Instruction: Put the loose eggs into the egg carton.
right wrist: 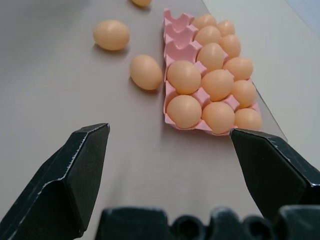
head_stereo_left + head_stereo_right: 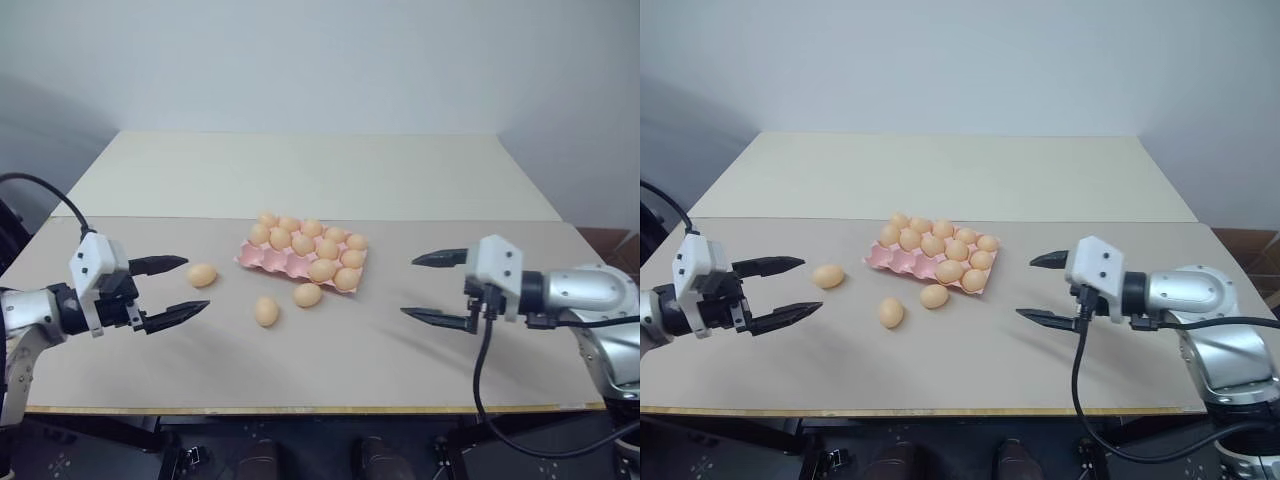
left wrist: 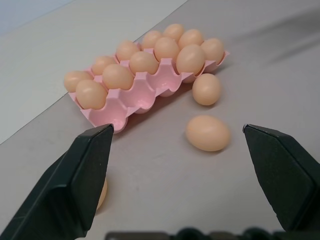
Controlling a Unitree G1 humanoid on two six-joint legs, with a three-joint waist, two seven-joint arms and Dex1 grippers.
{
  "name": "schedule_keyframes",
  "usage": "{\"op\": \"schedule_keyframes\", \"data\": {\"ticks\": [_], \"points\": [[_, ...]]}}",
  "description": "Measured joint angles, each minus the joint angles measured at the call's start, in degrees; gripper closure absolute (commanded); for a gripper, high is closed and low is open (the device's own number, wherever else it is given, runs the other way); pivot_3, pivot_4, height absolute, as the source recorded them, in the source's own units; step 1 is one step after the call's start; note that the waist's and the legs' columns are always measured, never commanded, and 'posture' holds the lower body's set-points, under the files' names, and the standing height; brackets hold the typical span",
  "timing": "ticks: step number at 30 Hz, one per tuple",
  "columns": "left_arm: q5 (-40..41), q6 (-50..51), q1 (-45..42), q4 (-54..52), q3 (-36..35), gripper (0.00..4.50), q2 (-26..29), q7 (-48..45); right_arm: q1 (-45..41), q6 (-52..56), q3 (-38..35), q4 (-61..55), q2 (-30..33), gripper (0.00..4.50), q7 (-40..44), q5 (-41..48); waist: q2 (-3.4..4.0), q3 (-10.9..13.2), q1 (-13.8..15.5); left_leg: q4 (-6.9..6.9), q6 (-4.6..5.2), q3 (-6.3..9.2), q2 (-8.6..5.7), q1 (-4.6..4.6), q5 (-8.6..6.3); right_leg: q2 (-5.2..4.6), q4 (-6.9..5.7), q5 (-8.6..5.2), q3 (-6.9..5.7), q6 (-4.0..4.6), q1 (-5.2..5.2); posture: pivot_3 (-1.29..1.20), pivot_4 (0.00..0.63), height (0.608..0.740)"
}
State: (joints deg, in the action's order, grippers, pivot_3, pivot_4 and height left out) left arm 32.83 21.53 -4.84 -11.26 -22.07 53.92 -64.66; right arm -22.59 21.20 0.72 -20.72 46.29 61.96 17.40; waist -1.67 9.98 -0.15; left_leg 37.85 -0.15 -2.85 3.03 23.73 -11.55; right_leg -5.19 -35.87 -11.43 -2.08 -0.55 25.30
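Note:
The pink egg carton (image 2: 272, 261) lies mid-table with several pale orange eggs in its cups; the cups along its near-left edge are empty. Three loose eggs rest on the table: one (image 2: 202, 275) left of the carton, one (image 2: 266, 311) in front of it, and one (image 2: 307, 295) touching its near edge. My left gripper (image 2: 812, 284) is open, its fingertips just short of the left egg, which is partly hidden behind one finger (image 3: 80, 175) in the left wrist view. My right gripper (image 2: 408, 287) hangs open and empty to the right of the carton.
The grey work mat ends at the table's front edge (image 2: 320, 409). A bare cream tabletop (image 2: 320, 175) stretches behind the carton up to a white wall. A black cable (image 2: 482, 380) hangs from my right wrist.

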Motion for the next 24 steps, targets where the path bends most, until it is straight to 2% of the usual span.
{"op": "schedule_keyframes", "data": {"ticks": [6, 12, 22, 24], "points": [[0.02, 0.0, -1.34, -0.02, 1.3, 0.0, -0.26, -0.02, -10.07, -4.3, 16.84, 4.15, -10.57, 0.03, -4.05, -11.3, 0.0, 0.0, -0.5, 0.0, 0.01, 0.04, 0.0, 0.02, 0.01, 0.03, -0.13, 0.01, -0.02, 0.02, 0.05, 0.0, 0.15, 0.74], [0.05, 0.04, -1.33, 0.33, 1.23, 0.0, -0.22, -0.29, -16.96, -11.37, 26.95, 17.95, -20.22, 0.03, -7.38, -21.61, -0.02, -0.01, -0.58, 0.01, 0.01, 0.03, -0.03, 0.09, 0.01, 0.02, -0.07, 0.19, -0.01, -0.3, 0.05, 0.0, 0.15, 0.74], [0.19, 0.84, -0.4, -0.64, 0.69, 0.0, 0.02, -0.44, -21.91, -20.68, 30.61, 34.02, -24.7, 0.03, -10.08, -30.63, -0.02, -0.01, -0.64, 0.0, 0.01, 0.04, 0.0, 0.06, 0.01, 0.06, -0.15, 0.2, -0.02, -0.31, 0.06, 0.0, 0.15, 0.74], [0.22, 0.96, -0.09, -0.95, 0.62, 0.0, 0.02, -0.33, -22.03, -21.6, 30.61, 35.06, -25.32, 0.39, -10.1, -31.08, -0.02, -0.01, -0.66, 0.0, 0.01, 0.05, 0.01, 0.06, 0.01, 0.08, -0.17, 0.2, -0.02, -0.31, 0.07, 0.0, 0.15, 0.74]]}}
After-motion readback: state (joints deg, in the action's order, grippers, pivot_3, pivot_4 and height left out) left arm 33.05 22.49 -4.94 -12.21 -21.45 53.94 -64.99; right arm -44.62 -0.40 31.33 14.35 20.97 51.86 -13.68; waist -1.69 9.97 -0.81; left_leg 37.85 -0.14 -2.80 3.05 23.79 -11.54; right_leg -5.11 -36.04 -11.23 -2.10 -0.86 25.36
